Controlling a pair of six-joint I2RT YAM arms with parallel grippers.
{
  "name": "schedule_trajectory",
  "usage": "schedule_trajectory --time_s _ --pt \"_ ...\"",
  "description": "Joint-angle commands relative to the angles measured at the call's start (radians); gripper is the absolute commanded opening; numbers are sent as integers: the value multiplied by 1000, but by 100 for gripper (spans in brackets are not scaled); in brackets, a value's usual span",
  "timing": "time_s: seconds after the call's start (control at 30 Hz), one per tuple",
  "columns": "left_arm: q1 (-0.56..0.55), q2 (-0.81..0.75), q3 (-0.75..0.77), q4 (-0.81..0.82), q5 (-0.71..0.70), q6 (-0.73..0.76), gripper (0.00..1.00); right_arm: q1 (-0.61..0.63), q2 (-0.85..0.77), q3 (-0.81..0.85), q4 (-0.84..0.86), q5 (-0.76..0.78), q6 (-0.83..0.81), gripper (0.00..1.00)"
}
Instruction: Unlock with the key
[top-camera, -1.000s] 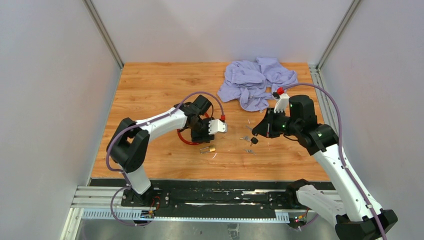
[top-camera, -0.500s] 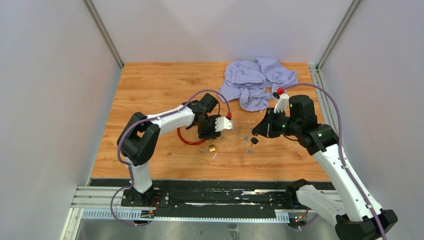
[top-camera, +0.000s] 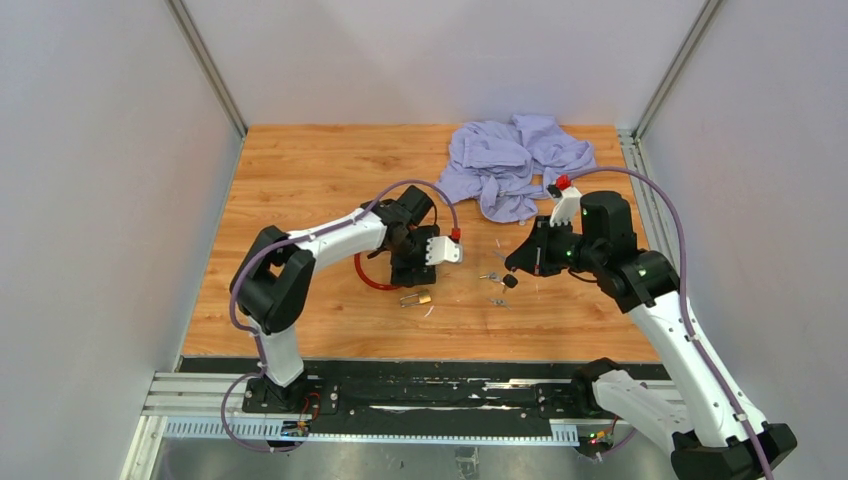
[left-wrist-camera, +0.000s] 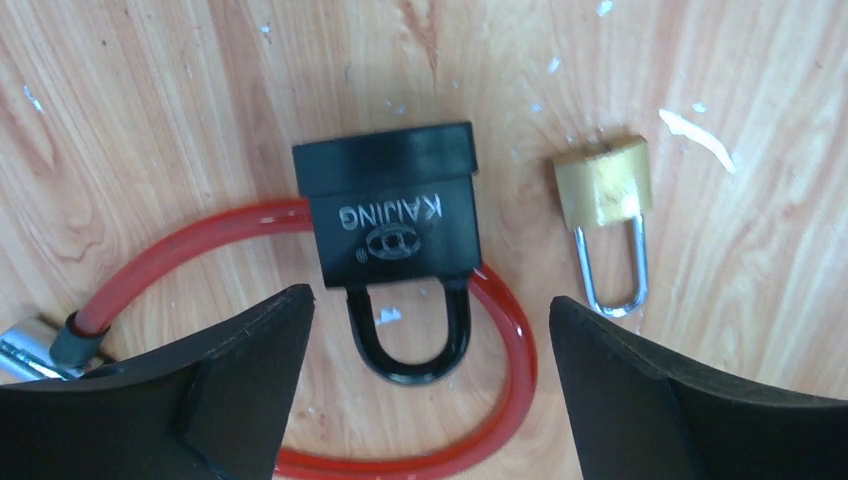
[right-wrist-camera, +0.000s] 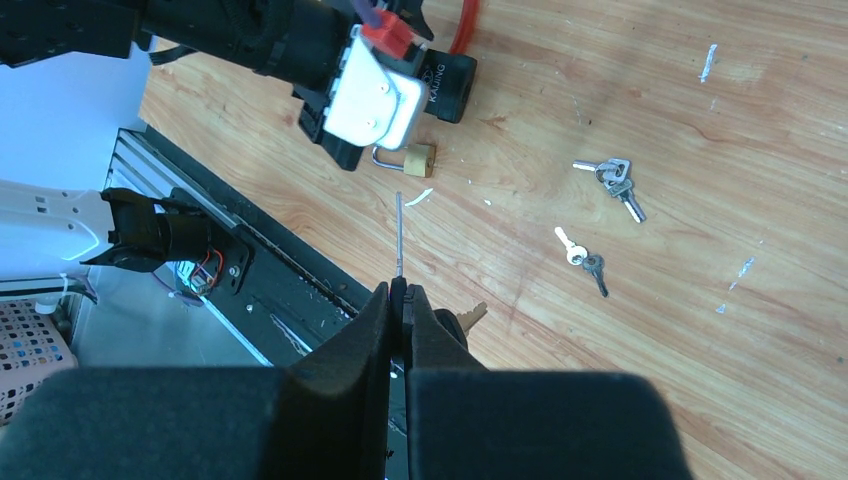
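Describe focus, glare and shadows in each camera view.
Top external: even, soft light, faint shadows; the loose keys are too small for detail. Left wrist: black padlock sharp, lettering legible, no glare; the left tool has dark, slightly soft fingers. Right wrist: table sharp, but the right tool fills the bottom as a blurred dark mass.

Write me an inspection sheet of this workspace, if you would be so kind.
Surface: wooden table, scuffed, with white flecks.
Job's things: black padlock lies across red cable, shackle closed; brass padlock beside it, apart; key in right pincer.
Clutter: loose key bunch and key pair; crumpled purple cloth at far edge.
Pincers: left pincer open above black padlock; right pincer shut on key.
Cables: purple cable looping over each arm.
Surroundings: grey walls; metal rail at near edge.
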Motion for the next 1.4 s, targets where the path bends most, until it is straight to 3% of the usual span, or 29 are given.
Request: schedule_trajectory --time_s 0.0,0.33,0.63,0.87,1.23,1.37 --pt "18 -98 29 -142 23 105 93 -15 -10 38 -14 6 -3 1" --pt "62 -154 1 -163 -24 344 86 -14 -11 30 -13 3 -3 1" --pt "57 -274 -257 208 -55 525 89 -14 3 30 -1 -1 15 1" --pt "38 -299 -379 437 -183 630 93 -15 12 41 3 -7 29 1" --pt "37 -473 -602 568 -54 961 96 -14 8 51 2 -16 36 1" --pt "38 -510 -649 577 36 990 96 -15 10 78 -12 -11 20 1"
